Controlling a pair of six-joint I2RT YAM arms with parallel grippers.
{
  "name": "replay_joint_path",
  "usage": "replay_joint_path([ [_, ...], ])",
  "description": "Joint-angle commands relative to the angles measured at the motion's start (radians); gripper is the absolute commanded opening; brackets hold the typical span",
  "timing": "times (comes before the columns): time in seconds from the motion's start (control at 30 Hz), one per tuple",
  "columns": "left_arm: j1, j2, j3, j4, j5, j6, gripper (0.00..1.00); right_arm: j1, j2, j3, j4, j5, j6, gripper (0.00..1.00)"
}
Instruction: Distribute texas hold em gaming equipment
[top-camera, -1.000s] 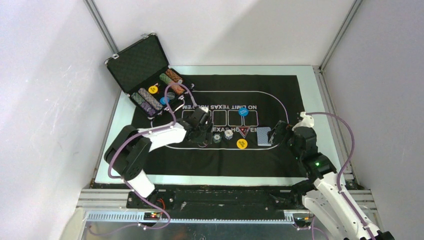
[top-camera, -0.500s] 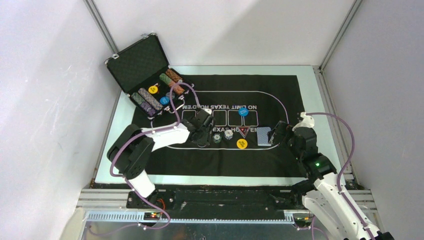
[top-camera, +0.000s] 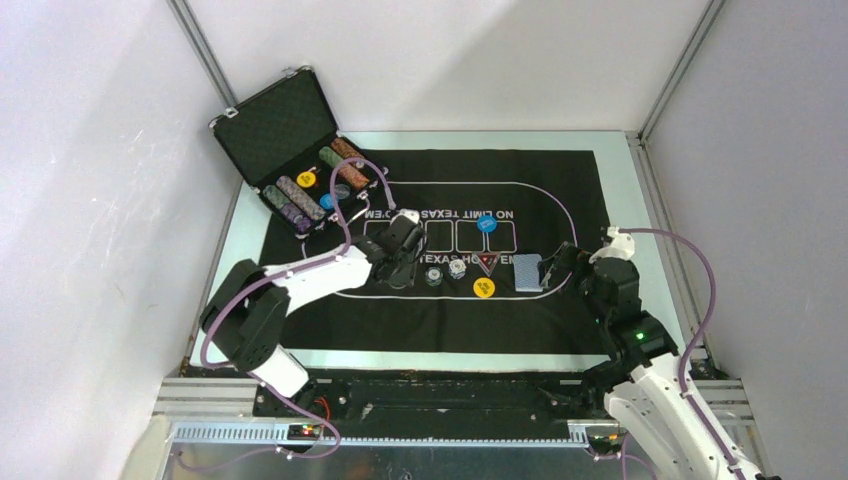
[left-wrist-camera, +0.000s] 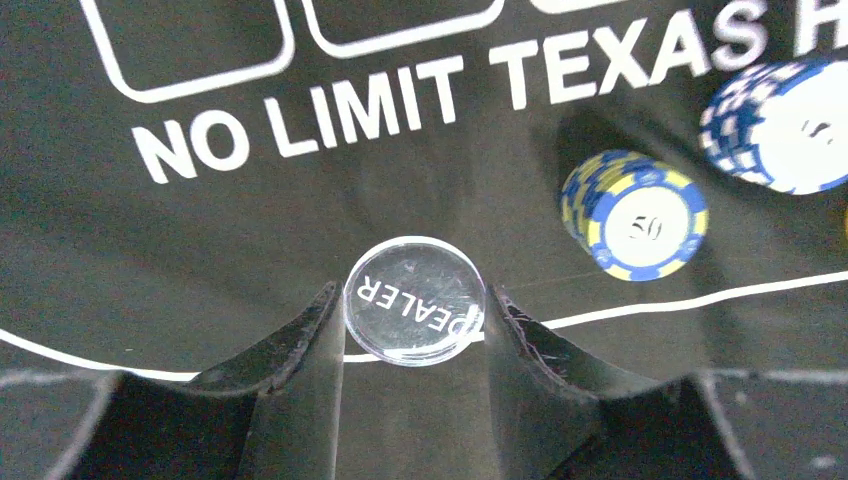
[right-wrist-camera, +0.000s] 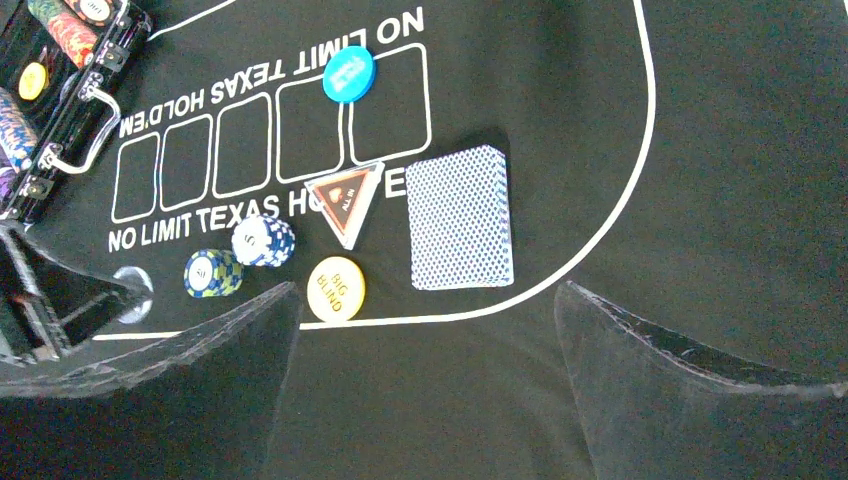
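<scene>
The left gripper (left-wrist-camera: 413, 305) is closed narrowly on a clear DEALER disc (left-wrist-camera: 415, 285), with a finger touching each edge. The disc is held just above the black mat (left-wrist-camera: 200, 230). In the left wrist view, a yellow-and-blue 50 chip stack (left-wrist-camera: 634, 228) stands at two o'clock from the disc.

Seen from above, the right gripper (right-wrist-camera: 428, 292) is spread wide at three o'clock of the blue-backed card deck (top-camera: 528, 272), holding nothing. The deck lies at three o'clock of the red-black triangle marker (top-camera: 487, 263). A yellow BIG BLIND disc (top-camera: 483, 288) lies at six o'clock of the marker, and a blue disc (top-camera: 486, 223) at twelve.
</scene>
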Motion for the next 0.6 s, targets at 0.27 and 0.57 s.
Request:
replay_joint_path([
  [0.27, -0.006, -0.063, 0.263, -0.015, -0.140, 0.040, 0.28, -0.010, -0.016, 0.002, -0.012, 0.053, 0.012, 1.00],
  [0.57, 0.050, 0.380, 0.856, -0.009, -0.070, 0.055, 0.26, -0.035, -0.031, 0.002, -0.039, 0.083, 0.026, 1.00],
])
